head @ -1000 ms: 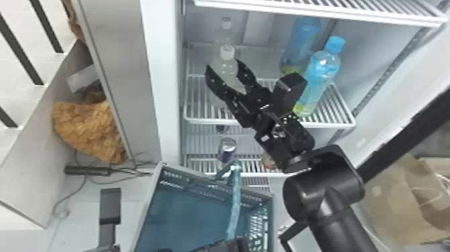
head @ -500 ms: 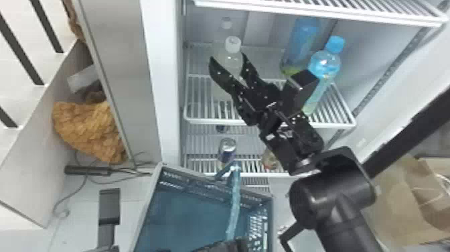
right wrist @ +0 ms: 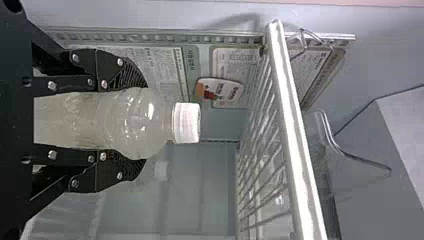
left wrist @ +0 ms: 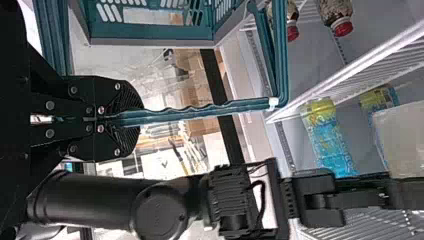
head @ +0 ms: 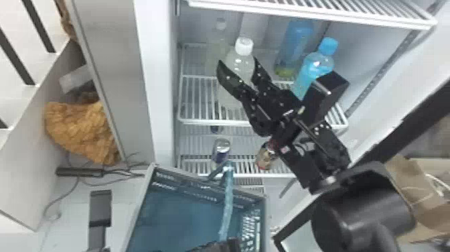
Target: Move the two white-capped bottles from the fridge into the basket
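In the head view my right gripper (head: 238, 67) is inside the fridge above the middle shelf, shut on a white-capped bottle (head: 243, 46). The right wrist view has the bottle's body (right wrist: 142, 112) between both fingers of the right gripper (right wrist: 142, 125), its cap beyond the tips. A second white-capped bottle (head: 220, 26) stands farther back on that shelf. At the bottom edge is my left gripper (head: 217, 247), by the blue-green basket (head: 147, 201). In the left wrist view the left gripper (left wrist: 136, 119) is shut on the basket's handle (left wrist: 210, 111).
Two blue bottles (head: 316, 63) stand right of the right gripper. A wire shelf (head: 318, 15) hangs above it, its front bar (right wrist: 295, 130) beyond the cap. Lower down are a can (head: 221, 147) and a red-trimmed container (head: 266, 157). The fridge's side wall (head: 155, 83) rises at left.
The right gripper and the bottle it holds have shifted up and to the right, away from the rear bottle. The basket and left gripper have hardly moved.
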`<state>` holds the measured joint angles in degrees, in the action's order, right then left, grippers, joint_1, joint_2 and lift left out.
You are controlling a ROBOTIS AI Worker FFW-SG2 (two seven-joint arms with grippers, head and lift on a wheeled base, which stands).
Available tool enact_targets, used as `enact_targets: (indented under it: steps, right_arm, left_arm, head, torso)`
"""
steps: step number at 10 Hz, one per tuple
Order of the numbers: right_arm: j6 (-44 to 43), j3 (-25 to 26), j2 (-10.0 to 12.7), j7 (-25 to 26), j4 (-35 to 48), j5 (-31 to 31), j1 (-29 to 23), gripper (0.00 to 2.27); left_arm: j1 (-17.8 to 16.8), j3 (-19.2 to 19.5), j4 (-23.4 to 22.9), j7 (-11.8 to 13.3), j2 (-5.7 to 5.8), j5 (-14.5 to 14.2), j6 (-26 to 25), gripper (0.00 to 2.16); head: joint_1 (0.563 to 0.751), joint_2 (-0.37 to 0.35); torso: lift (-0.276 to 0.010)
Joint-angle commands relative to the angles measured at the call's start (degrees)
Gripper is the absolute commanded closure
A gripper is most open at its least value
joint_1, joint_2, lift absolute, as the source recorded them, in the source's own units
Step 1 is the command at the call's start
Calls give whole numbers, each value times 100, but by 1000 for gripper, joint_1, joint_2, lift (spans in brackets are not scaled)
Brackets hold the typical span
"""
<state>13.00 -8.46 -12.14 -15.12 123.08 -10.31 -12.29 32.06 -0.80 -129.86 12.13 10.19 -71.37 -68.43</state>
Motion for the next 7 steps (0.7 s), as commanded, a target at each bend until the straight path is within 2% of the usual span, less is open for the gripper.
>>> enact_targets:
  steps: [1,5,7]
  right_arm:
    - [261,241,-8,0,538,-32,-430,914]
    - [837,606,10,0,1804,-180,-1569,912]
    - [950,846,124,0,2324,-226,-2146,914]
  left_arm:
    - [0,0,0,0,0,-4,9,1194]
    - [0,23,0,0,-9,7,9,1193]
    - [0,23,0,0,-9,7,9,1193]
  head:
    - [695,-198]
    - [695,-258]
    - [695,-273]
  torso:
    - [0]
    - [0]
    - [0]
